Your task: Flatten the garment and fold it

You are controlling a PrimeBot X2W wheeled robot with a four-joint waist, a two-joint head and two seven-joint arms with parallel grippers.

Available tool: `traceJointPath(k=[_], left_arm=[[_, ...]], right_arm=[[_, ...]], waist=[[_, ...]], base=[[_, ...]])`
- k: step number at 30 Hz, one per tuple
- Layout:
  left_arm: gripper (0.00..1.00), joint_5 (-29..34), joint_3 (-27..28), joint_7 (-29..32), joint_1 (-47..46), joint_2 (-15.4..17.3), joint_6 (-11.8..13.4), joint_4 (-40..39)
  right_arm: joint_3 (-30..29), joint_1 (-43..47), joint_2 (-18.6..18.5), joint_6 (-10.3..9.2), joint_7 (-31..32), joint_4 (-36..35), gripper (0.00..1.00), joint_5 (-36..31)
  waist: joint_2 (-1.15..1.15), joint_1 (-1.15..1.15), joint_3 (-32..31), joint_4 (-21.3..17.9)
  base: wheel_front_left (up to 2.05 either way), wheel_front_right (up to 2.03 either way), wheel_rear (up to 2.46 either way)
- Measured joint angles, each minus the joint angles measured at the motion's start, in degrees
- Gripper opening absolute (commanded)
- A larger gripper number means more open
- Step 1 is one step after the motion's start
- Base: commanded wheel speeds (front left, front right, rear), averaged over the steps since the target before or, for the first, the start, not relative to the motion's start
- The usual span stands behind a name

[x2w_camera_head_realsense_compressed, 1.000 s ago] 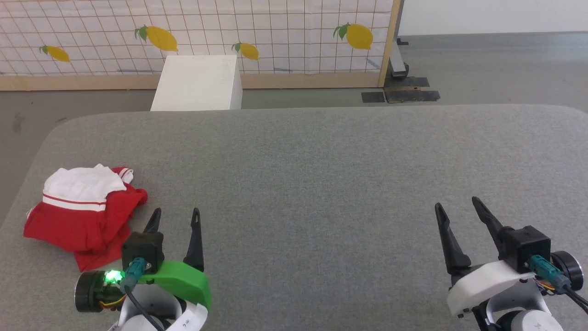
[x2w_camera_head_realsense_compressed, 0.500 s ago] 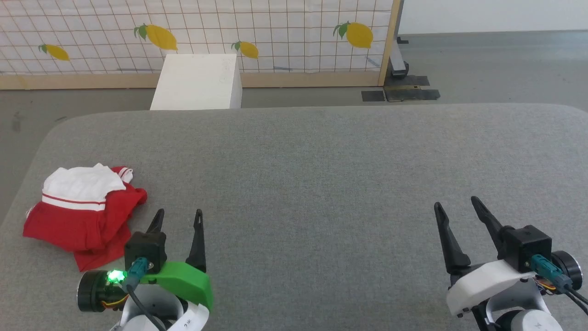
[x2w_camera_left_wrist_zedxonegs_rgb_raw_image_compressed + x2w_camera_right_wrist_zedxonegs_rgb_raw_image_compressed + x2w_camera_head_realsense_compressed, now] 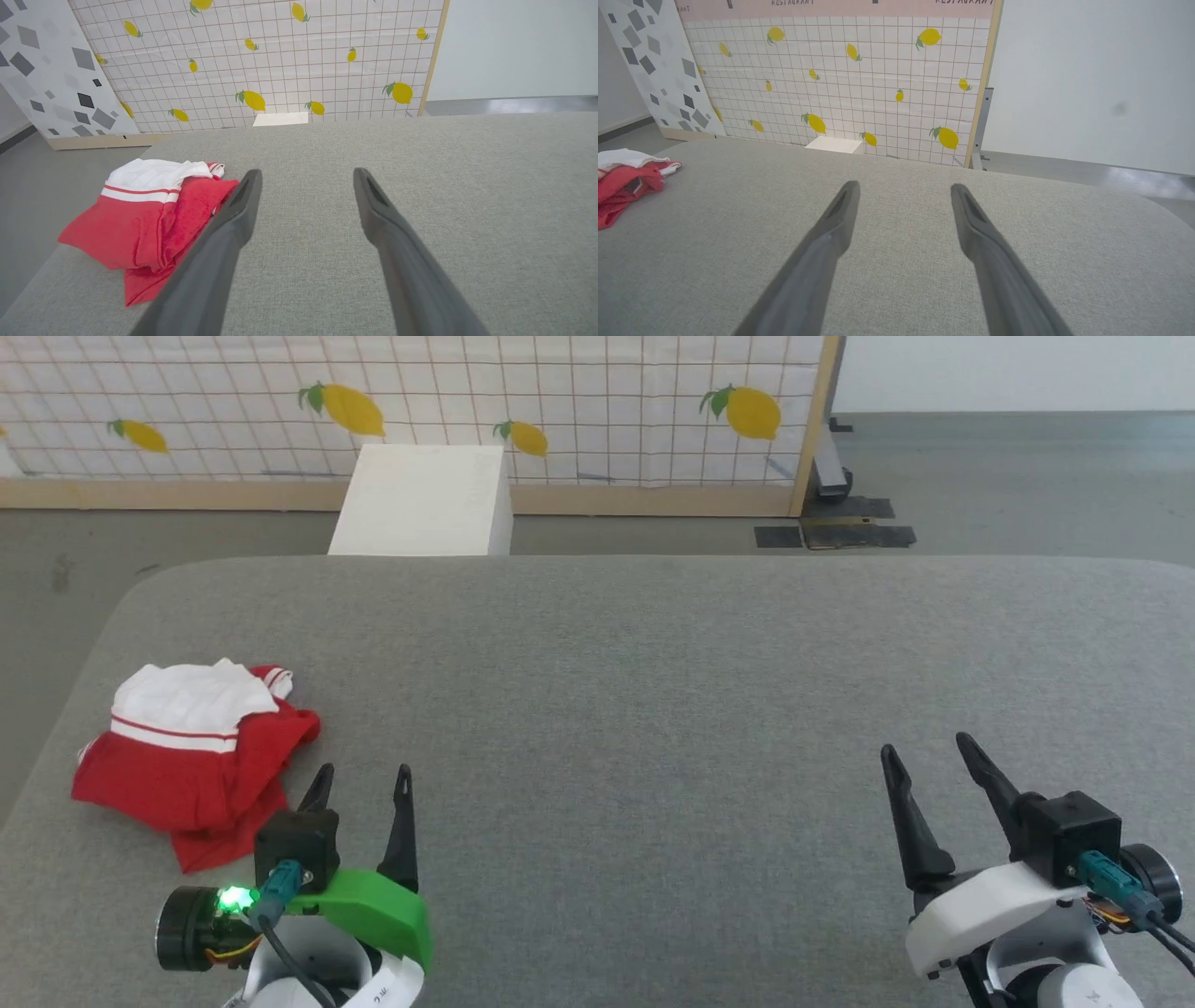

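Grey table (image 3: 653,644) under left gripper (image 3: 364,770) and right gripper (image 3: 923,744), jaws apart.

The left gripper (image 3: 364,770) has long dark tapered fingers, a green shell and a glowing green light. The right gripper (image 3: 923,744) has a white shell; both carry teal plugs.

my left gripper (image 3: 364,770) is low on my left, both dark fingers pointing forward and spread well apart, empty. my right gripper (image 3: 924,744) is low on my right, fingers spread the same way, empty too.
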Motion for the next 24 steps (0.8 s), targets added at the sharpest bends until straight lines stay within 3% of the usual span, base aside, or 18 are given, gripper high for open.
traceJointPath(k=[24], left_arm=[[1.0,0.04,-1.63,-0.79,0.3,2.43,1.45,0.7]], right_arm=[[2.86,1.57,-0.03,0.0,1.32,-1.49,1.0,2.82]], waist=[[0.0,-0.01,-0.92,12.05]], base=[[0.0,0.0,0.0]])
